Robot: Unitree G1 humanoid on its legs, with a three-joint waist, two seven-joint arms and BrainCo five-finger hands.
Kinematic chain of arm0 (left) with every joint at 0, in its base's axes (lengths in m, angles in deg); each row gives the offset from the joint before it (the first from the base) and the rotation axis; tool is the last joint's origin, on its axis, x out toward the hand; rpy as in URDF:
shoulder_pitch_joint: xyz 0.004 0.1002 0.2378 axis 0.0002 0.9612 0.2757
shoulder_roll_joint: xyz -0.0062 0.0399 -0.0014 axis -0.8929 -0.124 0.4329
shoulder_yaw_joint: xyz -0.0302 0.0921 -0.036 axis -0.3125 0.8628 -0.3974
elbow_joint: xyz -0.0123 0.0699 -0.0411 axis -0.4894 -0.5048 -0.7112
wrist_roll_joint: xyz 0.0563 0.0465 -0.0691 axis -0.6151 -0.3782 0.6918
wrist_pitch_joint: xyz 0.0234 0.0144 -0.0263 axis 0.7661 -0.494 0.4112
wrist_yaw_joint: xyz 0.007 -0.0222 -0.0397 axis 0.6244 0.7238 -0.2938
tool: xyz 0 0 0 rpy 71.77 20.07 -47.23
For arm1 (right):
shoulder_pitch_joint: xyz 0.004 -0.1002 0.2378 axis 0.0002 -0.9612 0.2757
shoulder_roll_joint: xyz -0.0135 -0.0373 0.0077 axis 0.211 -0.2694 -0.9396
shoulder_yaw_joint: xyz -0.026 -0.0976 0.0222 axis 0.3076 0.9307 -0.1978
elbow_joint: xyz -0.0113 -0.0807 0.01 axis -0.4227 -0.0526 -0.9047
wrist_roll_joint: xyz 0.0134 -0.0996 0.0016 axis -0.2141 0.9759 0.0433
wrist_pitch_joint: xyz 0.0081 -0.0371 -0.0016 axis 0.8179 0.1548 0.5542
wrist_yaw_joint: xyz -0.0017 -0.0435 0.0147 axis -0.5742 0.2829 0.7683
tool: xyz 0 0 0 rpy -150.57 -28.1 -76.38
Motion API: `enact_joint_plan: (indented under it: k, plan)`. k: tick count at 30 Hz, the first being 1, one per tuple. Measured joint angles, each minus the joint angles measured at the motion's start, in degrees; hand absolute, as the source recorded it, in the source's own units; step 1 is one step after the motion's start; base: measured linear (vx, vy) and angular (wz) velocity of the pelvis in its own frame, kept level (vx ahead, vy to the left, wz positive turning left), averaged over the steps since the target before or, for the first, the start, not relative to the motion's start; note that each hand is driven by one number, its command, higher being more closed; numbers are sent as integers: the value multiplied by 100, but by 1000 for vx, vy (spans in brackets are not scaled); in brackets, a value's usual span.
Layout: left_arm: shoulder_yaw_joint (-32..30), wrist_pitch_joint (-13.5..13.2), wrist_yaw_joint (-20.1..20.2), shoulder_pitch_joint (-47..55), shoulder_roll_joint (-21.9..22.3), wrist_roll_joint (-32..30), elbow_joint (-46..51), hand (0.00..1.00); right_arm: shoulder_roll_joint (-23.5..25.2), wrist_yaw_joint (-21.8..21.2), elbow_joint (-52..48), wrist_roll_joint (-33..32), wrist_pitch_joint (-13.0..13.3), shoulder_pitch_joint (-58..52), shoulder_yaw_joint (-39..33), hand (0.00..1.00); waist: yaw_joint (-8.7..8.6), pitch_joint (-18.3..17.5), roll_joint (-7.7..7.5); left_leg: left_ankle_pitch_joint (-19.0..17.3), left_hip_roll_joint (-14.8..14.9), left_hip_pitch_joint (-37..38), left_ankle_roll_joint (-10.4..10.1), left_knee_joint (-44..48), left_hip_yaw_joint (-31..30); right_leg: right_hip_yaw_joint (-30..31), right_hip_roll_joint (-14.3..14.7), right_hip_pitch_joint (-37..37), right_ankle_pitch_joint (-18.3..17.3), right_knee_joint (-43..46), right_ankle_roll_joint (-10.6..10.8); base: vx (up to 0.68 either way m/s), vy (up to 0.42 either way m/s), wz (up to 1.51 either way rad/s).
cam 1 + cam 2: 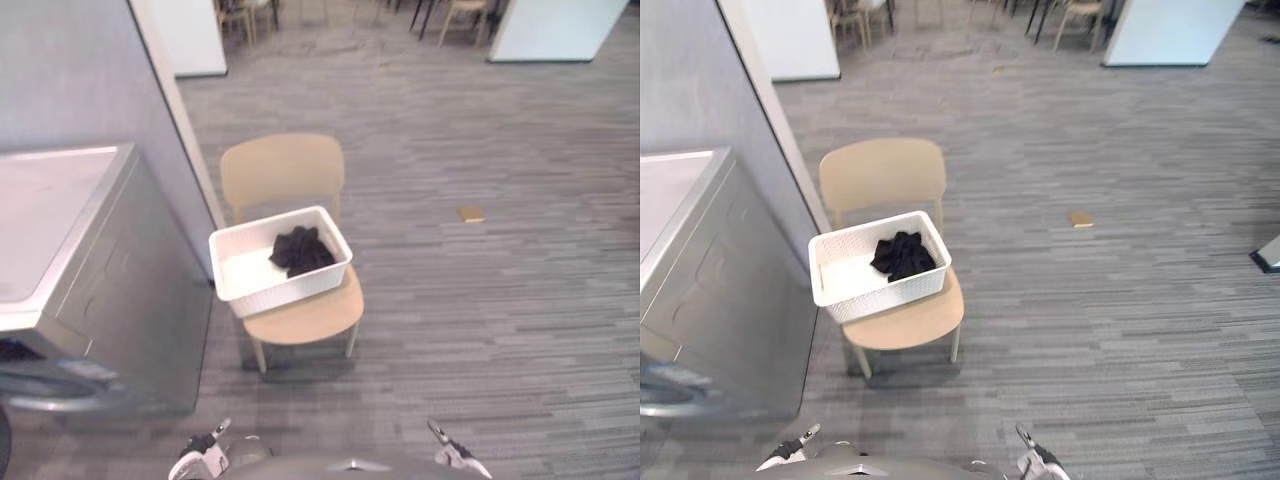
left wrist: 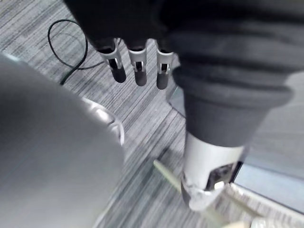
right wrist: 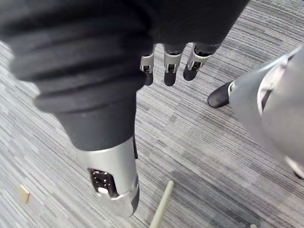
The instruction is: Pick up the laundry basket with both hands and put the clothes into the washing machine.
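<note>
white laundry basket (image 1: 285, 287) on the seat of a tan wooden chair (image 1: 283, 170), set at a slant, its left end reaching past the seat's edge toward the washing machine (image 1: 110, 280). not touching the machine; just beside it, with a narrow strip of grey striped carpet (image 1: 500, 330) between. inside the basket, a small heap of dark clothes (image 1: 300, 250), lying in the right half toward the near wall; the left half showing white. chair's backrest upright behind the basket.

silver-grey washing machine at the left, flat top in view, side panel facing the chair. behind it a grey partition wall (image 1: 70, 70) with a pale edge strip running down to the chair's left side.

out on the carpet to the right of the chair, well apart from it, a small flat tan piece (image 1: 471, 214). more pale chairs (image 1: 1080, 15) far off at the back.

left hand (image 2: 138, 66) hanging low over the carpet, fingers straight and spread in a row, thumb (image 2: 209, 171) apart from them, nothing held: open and empty. right hand (image 3: 170, 66) much the same, straight fingers pointing down at the carpet, thumb (image 3: 114, 175) clear of them, empty. both well apart from the basket, touching nothing.
</note>
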Motion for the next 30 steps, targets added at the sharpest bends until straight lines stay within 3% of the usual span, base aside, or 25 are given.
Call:
enact_joint_plan:
  k: [3,6,9,10,11,14,15,17,19,21,23,24,27,28,30]
  plan:
    - [-274,51,-29,85,-74,-58,-62,0,174,3,-123,1,7,122,371,0,54,143,-59,6,-118,148,41,-124,51,159,-48,122,145,-188,10,-40,87,-3]
    - [-308,69,-37,255,-78,-74,-127,0,305,-10,-208,1,33,69,645,0,30,119,-89,7,-337,376,99,-491,156,275,-222,83,25,-98,56,-56,76,-14]
    - [201,64,-40,259,-331,-117,-268,0,242,-40,-217,68,100,-156,923,0,-15,92,-300,3,-952,772,117,-1244,-20,274,-783,-70,-436,656,94,-39,124,22]
    - [367,63,-41,226,-375,-121,-296,0,183,-41,-223,85,155,-229,1008,0,-39,87,-299,22,-1003,822,121,-1320,-76,313,-860,-201,-383,1068,114,29,97,41]
    - [682,66,-37,209,-498,-124,-356,0,110,-42,-246,123,185,-277,1217,0,-112,86,-305,57,-989,862,155,-1298,-220,631,-1008,-781,-56,2349,17,28,56,49]
    - [1159,69,-28,184,-721,-145,-285,0,116,-46,-228,124,178,-451,1489,0,-178,123,-376,122,-912,965,218,-1274,-646,1251,-944,-1418,820,3654,73,86,7,57]
    - [1269,56,-37,192,-806,-222,-223,0,135,-54,-248,122,177,-493,1528,0,-177,158,-463,141,-840,1009,253,-1262,-809,1557,-822,-1690,658,4048,73,155,-73,48]
    - [1316,46,-38,135,-872,-232,-223,0,148,-53,-253,122,168,-547,1570,0,-163,183,-541,160,-768,1013,283,-1258,-1013,1562,-719,-1752,35,3788,47,136,-100,56]
    - [1313,35,-50,119,-840,-246,-235,0,133,-46,-304,122,166,-652,1559,0,-165,190,-483,104,-626,1012,194,-1244,-1317,1637,-561,-1705,-172,2579,35,178,-204,64]
    - [1240,31,-37,113,-818,-343,-240,0,145,-46,-334,126,154,-667,1564,0,-170,193,-448,13,-485,967,39,-1185,-1471,1925,-324,-1529,2,1461,55,150,-230,64]
    - [1134,12,-31,119,-817,-467,-239,0,172,-48,-308,131,143,-731,1564,0,-151,144,-535,-90,-469,1009,-120,-1156,-1627,2002,-328,-1343,501,977,73,215,-368,69]
    - [1021,1,-31,142,-811,-519,-253,0,236,-56,-292,153,121,-784,1590,0,-121,62,-627,-135,-480,1061,-273,-1162,-1659,1904,-387,-1142,426,771,297,261,-378,43]
    - [884,-2,-35,210,-490,-577,-403,0,-86,-105,-302,516,125,-638,1714,0,-122,-86,-110,99,-7,1062,-588,-1382,-1645,1507,16,-1064,252,691,78,238,-303,30]
    - [867,-6,-33,190,-434,-576,-476,0,-130,-158,-405,691,100,-589,1860,0,-165,-90,-45,305,72,1076,-629,-1573,-1646,1377,93,-1037,230,658,41,223,-242,37]
    - [877,-9,-20,187,-466,-572,-490,0,-113,-225,-613,832,94,-593,2177,0,-184,-75,-63,480,163,1063,-642,-1755,-1649,1222,182,-987,212,600,-9,141,-154,38]
